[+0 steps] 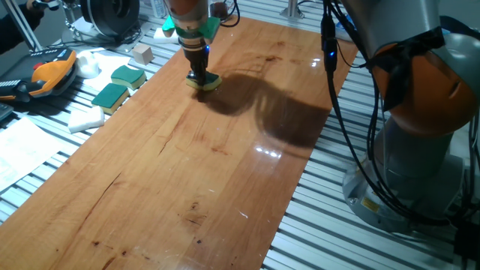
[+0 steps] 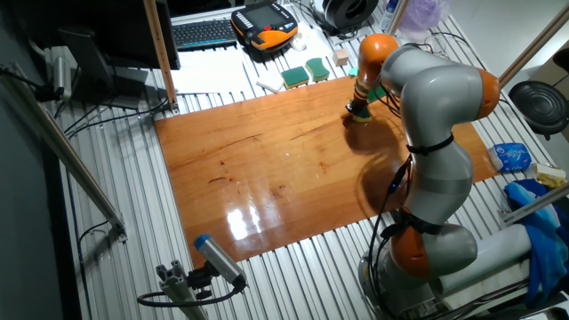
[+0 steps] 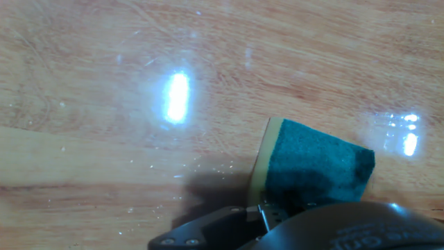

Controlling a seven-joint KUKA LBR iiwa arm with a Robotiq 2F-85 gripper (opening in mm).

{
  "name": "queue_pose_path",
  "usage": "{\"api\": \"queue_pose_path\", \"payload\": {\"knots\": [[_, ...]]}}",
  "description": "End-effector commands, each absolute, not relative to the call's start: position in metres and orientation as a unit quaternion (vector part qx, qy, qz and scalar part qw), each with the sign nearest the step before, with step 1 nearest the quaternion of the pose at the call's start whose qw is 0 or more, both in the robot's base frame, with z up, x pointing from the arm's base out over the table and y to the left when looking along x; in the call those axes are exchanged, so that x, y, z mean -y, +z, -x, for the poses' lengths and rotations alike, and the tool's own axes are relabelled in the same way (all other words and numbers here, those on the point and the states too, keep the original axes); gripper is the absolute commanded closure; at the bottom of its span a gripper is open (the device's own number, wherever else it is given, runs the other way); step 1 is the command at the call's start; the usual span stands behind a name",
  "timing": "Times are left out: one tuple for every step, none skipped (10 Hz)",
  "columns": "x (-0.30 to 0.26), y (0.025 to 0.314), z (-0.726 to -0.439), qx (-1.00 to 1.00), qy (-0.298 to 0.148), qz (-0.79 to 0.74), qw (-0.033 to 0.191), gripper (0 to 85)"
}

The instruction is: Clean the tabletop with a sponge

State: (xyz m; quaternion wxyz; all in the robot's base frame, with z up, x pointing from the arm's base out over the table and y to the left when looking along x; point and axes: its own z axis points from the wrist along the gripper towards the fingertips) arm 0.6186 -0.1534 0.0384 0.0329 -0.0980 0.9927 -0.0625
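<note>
1. The gripper (image 1: 199, 76) is pinching the sponge (image 1: 205, 81) and pressing it flat on the tabletop (image 1: 187, 165), near the far edge.
2. The sponge is looking light, soft and squashy; the green top is looking rough; the foam likely bending if dragged hard.
3. Best hold is probably across the short sides, low on the block; the glossy wood is looking slick, so sliding is likely easy.
</note>
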Motion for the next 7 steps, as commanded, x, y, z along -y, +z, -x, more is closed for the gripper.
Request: {"api": "queue_pose_path", "payload": {"knots": [[0.1548,0.0372,-0.6189,-0.993,-0.062,0.099,0.033,85.0],[0.1568,0.0367,-0.6198,-0.992,-0.061,0.101,0.033,85.0],[0.1596,0.0368,-0.6213,-0.992,-0.06,0.103,0.033,85.0],[0.1608,0.0366,-0.6221,-0.992,-0.06,0.105,0.033,85.0],[0.1608,0.036,-0.6224,-0.992,-0.06,0.105,0.033,85.0],[0.1608,0.0351,-0.6226,-0.992,-0.059,0.105,0.034,85.0],[0.1608,0.0336,-0.623,-0.992,-0.059,0.105,0.034,85.0]]}}
